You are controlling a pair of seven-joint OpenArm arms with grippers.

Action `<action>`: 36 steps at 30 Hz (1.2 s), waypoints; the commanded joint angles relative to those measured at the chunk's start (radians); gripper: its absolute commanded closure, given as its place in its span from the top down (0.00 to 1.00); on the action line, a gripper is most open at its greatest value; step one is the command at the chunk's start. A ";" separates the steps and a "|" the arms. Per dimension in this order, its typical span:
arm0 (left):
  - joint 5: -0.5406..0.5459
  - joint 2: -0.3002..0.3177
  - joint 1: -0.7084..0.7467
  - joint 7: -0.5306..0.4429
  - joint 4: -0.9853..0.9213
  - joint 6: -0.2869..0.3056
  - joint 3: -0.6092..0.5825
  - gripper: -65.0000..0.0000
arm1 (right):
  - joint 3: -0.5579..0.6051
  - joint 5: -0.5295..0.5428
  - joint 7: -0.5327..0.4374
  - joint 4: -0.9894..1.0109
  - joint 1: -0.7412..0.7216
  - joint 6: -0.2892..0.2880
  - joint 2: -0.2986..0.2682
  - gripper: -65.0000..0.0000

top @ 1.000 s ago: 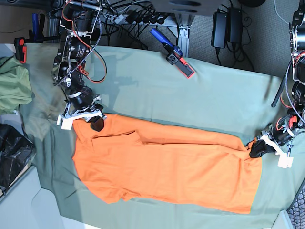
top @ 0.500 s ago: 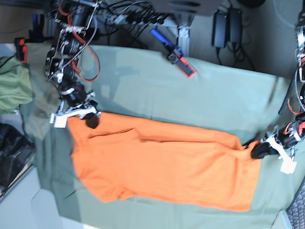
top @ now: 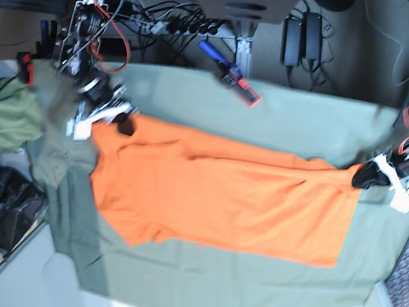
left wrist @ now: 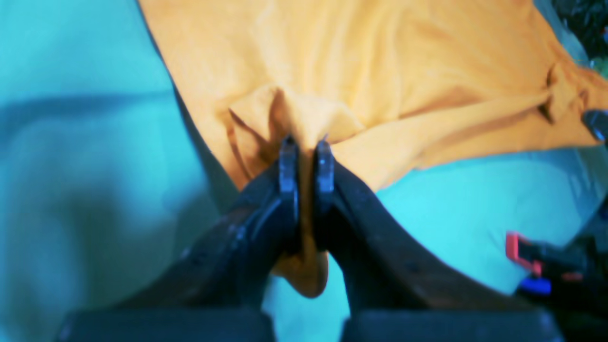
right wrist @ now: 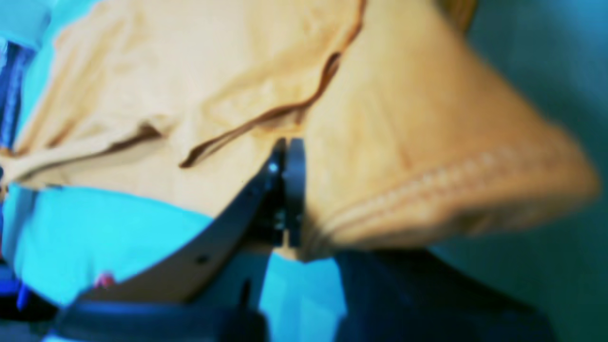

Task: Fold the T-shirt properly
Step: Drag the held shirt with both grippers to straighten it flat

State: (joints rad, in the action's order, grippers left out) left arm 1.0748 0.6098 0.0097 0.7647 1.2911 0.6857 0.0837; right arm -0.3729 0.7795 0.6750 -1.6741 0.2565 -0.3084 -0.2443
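The orange T-shirt (top: 223, 198) lies spread lengthwise on the sage-green cloth (top: 287, 121). My right gripper (top: 126, 125), at the left of the base view, is shut on the shirt's far left corner. Its wrist view shows the right gripper (right wrist: 287, 149) pinching a fold of the T-shirt (right wrist: 190, 95) beside a stitched hem. My left gripper (top: 365, 176), at the right edge of the base view, is shut on the far right corner. In the left wrist view the left gripper (left wrist: 306, 145) clamps a bunched tuft of the T-shirt (left wrist: 380, 61), with fabric hanging below the fingers.
An olive-green garment (top: 16, 118) lies at the left edge, with a black bag (top: 16, 204) below it. A blue and red clamp tool (top: 233, 77) rests on the cloth's far edge. Cables and power bricks (top: 303, 35) lie beyond the table.
Both grippers have moved toward the far side of the table, dragging the T-shirt's far edge with them. The left gripper has also shifted outward to the right, stretching the shirt.
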 commanded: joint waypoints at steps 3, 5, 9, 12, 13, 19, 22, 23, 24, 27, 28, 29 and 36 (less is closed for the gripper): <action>0.052 0.036 0.039 0.011 0.043 0.012 0.073 0.00 | -0.007 0.020 -0.019 -0.071 0.061 -0.089 -0.023 0.00; 0.066 0.042 0.081 0.023 0.068 0.012 0.113 0.00 | -0.011 0.022 -0.018 -0.101 0.098 -0.090 -0.029 0.00; 0.066 0.042 0.168 0.026 0.151 0.012 0.150 0.00 | -0.023 0.022 -0.016 -0.148 0.152 -0.090 -0.048 0.00; 0.057 0.042 0.225 0.026 0.225 0.012 0.153 0.00 | -0.027 0.025 -0.014 -0.153 0.176 -0.090 -0.067 0.00; 0.056 0.041 0.240 0.025 0.243 0.012 0.158 0.00 | -0.028 0.025 -0.011 -0.153 0.184 -0.090 -0.075 0.00; 0.057 0.042 0.312 0.026 0.296 0.012 0.261 0.00 | -0.056 0.055 0.011 -0.154 0.221 -0.091 -0.114 0.00; 0.058 0.042 0.341 0.026 0.300 0.012 0.288 0.00 | -0.076 0.058 0.014 -0.154 0.229 -0.093 -0.129 0.00; 0.058 0.041 0.346 0.027 0.300 0.012 0.289 0.00 | -0.079 0.057 0.014 -0.153 0.230 -0.093 -0.131 0.00; 0.058 0.041 0.352 0.027 0.300 0.012 0.289 0.00 | -0.080 0.058 0.014 -0.153 0.230 -0.093 -0.132 0.00; 0.060 0.042 0.362 0.037 0.300 0.012 0.289 0.00 | -0.079 0.053 0.018 -0.153 0.238 -0.093 -0.132 0.00; 0.068 0.042 0.362 0.044 0.300 0.012 0.289 0.00 | -0.079 0.050 0.019 -0.153 0.240 -0.093 -0.133 0.00; 0.075 0.042 0.362 0.047 0.300 0.012 0.289 0.00 | -0.079 0.050 0.022 -0.153 0.245 -0.093 -0.133 0.00; 0.104 0.041 0.402 0.052 0.300 0.012 0.289 0.00 | -0.079 0.047 0.022 -0.153 0.285 -0.093 -0.132 0.00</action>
State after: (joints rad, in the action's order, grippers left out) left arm 1.1641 0.6289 0.4168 0.8379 1.5780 0.6861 0.3584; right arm -0.4393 0.8299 0.7132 -1.8122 0.5381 -0.3107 -0.3599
